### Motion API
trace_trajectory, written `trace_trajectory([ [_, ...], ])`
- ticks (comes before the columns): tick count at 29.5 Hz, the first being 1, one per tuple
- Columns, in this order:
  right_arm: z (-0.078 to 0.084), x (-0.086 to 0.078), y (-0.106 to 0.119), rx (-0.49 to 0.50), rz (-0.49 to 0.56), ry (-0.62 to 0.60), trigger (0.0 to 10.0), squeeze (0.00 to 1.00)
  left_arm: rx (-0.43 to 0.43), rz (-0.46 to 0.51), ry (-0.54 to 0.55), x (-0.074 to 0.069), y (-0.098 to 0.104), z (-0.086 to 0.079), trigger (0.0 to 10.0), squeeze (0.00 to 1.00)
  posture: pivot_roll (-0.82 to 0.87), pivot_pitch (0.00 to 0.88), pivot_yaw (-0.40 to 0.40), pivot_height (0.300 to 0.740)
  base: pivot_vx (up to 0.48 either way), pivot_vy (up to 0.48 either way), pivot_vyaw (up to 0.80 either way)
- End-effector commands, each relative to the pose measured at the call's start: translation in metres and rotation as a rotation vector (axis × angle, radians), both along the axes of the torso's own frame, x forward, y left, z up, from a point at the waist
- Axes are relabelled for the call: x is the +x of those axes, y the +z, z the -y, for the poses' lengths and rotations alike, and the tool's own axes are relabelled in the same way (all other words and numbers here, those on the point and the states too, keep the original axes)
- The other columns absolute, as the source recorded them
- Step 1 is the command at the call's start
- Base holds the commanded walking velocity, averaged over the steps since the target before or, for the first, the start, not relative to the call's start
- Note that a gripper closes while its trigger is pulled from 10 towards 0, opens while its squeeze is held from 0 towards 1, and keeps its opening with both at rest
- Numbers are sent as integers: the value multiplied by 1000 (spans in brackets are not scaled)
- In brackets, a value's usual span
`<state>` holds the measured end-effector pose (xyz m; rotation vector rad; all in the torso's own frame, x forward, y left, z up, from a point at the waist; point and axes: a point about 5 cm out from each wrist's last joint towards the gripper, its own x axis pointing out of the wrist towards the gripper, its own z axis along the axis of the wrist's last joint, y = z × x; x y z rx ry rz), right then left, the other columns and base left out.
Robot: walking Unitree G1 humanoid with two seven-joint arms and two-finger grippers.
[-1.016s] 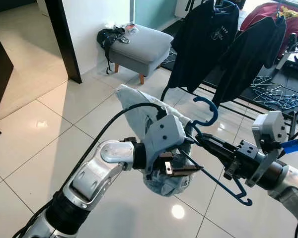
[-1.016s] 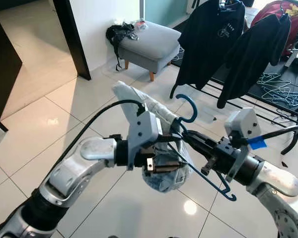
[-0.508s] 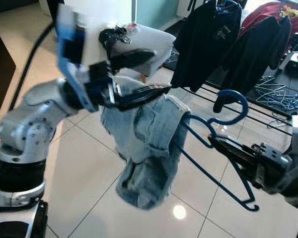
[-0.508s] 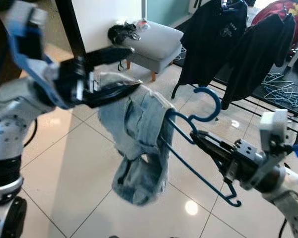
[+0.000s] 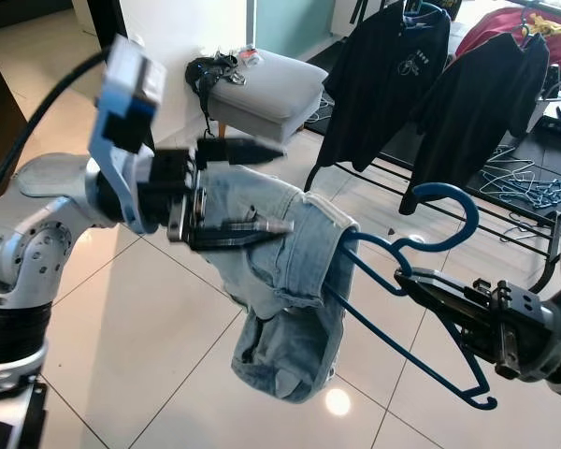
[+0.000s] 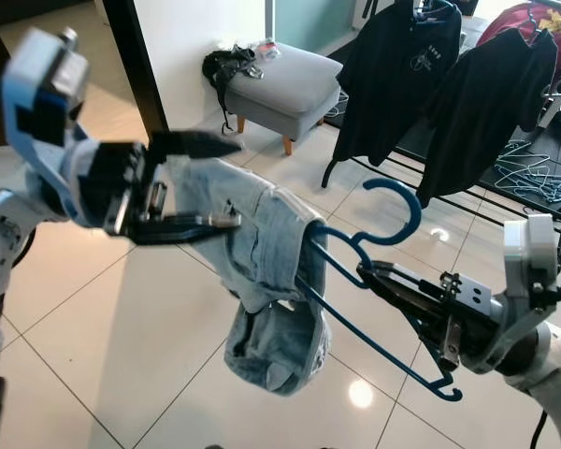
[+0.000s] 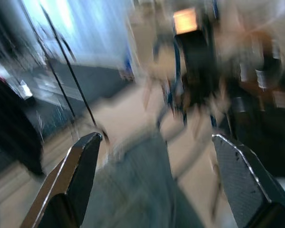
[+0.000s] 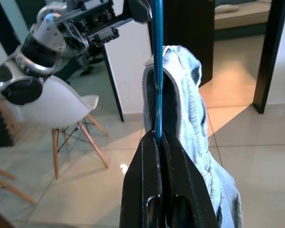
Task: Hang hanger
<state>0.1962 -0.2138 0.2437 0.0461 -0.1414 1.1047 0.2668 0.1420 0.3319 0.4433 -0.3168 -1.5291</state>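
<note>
Left eye view: right gripper (image 5: 413, 278) clamps the blue hanger (image 5: 421, 309), denim shorts (image 5: 290, 290) draped over its arm just ahead; left gripper (image 5: 271, 187) gapes wide, fingers straddling the denim's top.

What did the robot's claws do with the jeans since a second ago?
The left claw swung up and away to the robot's left and stayed open, moving off the bunched jeans. They unrolled and now hang draped over the blue hanger. The right claw stayed shut on the hanger. The black shirts stayed put.
</note>
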Motion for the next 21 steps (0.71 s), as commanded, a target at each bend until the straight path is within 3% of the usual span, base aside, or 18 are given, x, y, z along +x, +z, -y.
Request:
trace_trajectory([
  [1, -4, -3, 2, -29, 16, 53, 10000, 0, 110, 24, -3, 1, -4, -1, 10000, 0, -1, 176, -8, 740, 0, 0, 0],
  [2, -6, -3, 1, -67, 17, 73, 10000, 0, 178, 43, 20, 6, -6, -1, 10000, 0, 1, 175, -2, 740, 0, 0, 0],
  [4, -6, -3, 1, -67, 17, 73, 10000, 0, 178, 43, 20, 6, -6, -1, 10000, 0, 1, 175, -2, 740, 0, 0, 0],
  [6, -9, -3, 2, -111, 23, 98, 10000, 0, 239, 91, 71, 17, -6, 1, 10000, 0, 2, 173, 4, 740, 0, 0, 0],
  [9, -13, -3, 4, -130, 35, 112, 10000, 0, 264, 112, 124, 27, -3, 4, 10000, 0, 4, 172, 8, 740, 0, 0, 0],
  [13, -14, -3, 4, -134, 41, 117, 10000, 0, 280, 110, 132, 30, -3, 5, 10000, 0, 3, 171, 12, 740, 0, 0, 0],
  [21, -17, -1, 10, -163, 83, 121, 10000, 0, 463, -39, 7, 24, -33, 4, 10000, 0, 5, 171, 19, 740, 0, 0, 0],
])
